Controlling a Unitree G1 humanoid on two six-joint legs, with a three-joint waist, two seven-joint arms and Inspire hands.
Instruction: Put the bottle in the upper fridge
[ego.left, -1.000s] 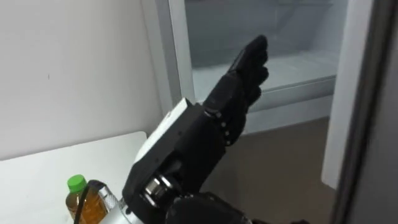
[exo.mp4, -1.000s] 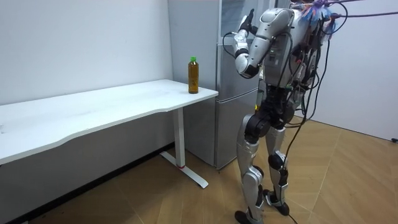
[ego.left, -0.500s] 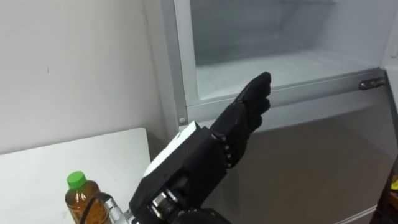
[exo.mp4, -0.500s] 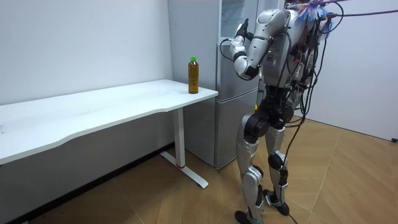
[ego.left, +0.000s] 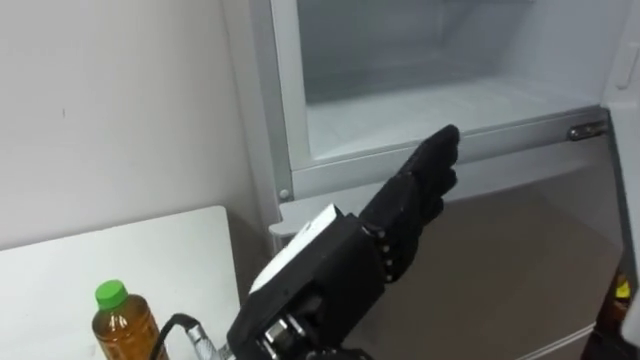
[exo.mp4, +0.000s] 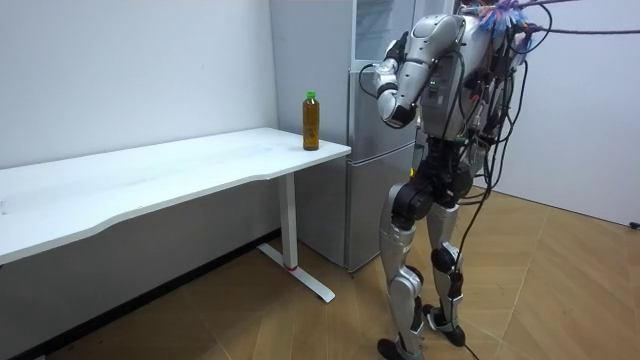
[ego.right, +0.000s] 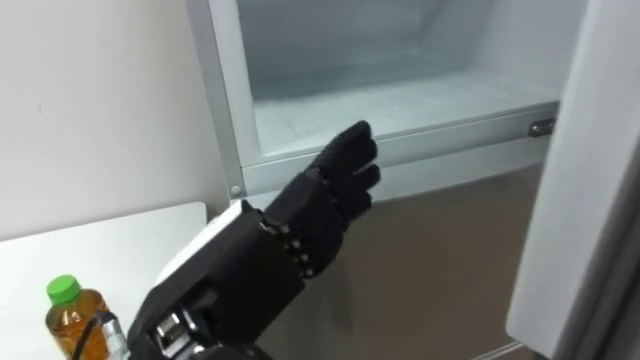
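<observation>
While bottle (ego.left: 118, 325) stands on white table (ego.left: 150, 260), left hand (ego.left: 412, 203) is raised, empty, fingers straight, before open upper fridge (ego.left: 288, 120).

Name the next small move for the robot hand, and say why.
Probably move the left robot hand to the robot's right, toward the open door, to push it wider open. That hand is open and empty, raised before the open upper fridge compartment, while the bottle stands untouched on the white table beside the fridge, so there is nothing to place yet.
</observation>
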